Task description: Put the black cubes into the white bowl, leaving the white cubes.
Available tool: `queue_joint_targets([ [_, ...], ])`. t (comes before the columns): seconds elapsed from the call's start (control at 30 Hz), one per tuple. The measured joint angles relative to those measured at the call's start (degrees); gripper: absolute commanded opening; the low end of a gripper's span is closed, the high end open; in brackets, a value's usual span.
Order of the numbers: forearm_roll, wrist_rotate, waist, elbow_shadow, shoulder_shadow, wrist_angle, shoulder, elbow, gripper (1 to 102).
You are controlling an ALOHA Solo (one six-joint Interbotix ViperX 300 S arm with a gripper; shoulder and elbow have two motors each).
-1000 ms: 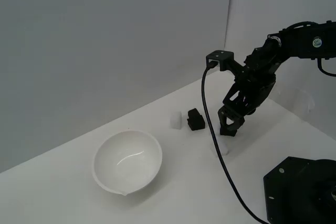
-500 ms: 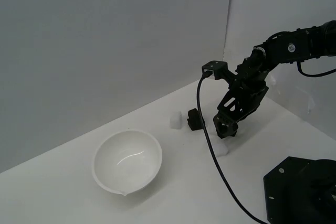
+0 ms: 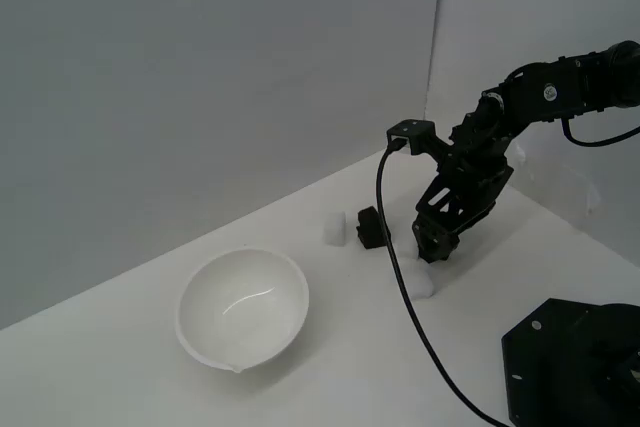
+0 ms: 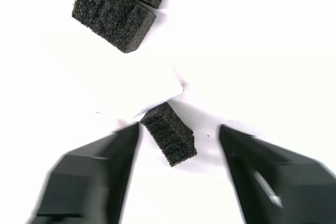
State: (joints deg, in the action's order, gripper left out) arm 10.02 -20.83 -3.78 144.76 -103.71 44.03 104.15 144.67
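In the wrist view my gripper (image 4: 178,129) is open, its fingers on either side of a small black cube (image 4: 169,135) lying on the table. One corner of that cube touches a white cube (image 4: 113,74). Two more black cubes (image 4: 113,17) sit side by side beyond the white one. In the exterior view the gripper (image 3: 435,250) is low over the table, just to the exterior view's right of the black cubes (image 3: 370,229). The white bowl (image 3: 243,307) stands apart on the exterior view's left, with nothing visible in it.
Beside the black pair sits a white cube (image 3: 334,230), and another white cube (image 3: 425,282) lies just in front of the gripper. The arm's black cable (image 3: 420,327) hangs across the table. The black arm base (image 3: 570,367) fills the lower corner on the exterior view's right.
The arm has barely moved, and the gripper is still close to the table beside the cubes. The cubes and bowl have not moved.
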Motion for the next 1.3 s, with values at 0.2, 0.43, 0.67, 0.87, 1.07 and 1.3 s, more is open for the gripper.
queue_joint_targets([
  [0.2,0.00,0.00,0.00,0.09,-1.67,0.79,1.76,0.00,3],
  [0.43,0.09,0.00,0.00,0.09,-4.75,2.64,4.75,0.00,3],
  [0.67,0.44,0.00,0.70,-2.11,-15.03,6.33,14.94,-2.11,3],
  [0.87,2.29,2.99,5.89,-5.98,-20.74,8.00,20.57,-6.15,3],
  [1.07,2.46,8.09,14.33,-8.35,-20.57,9.14,20.57,-8.44,3],
  [1.3,2.46,11.34,21.71,-12.22,-18.37,8.61,18.28,-12.22,3],
])
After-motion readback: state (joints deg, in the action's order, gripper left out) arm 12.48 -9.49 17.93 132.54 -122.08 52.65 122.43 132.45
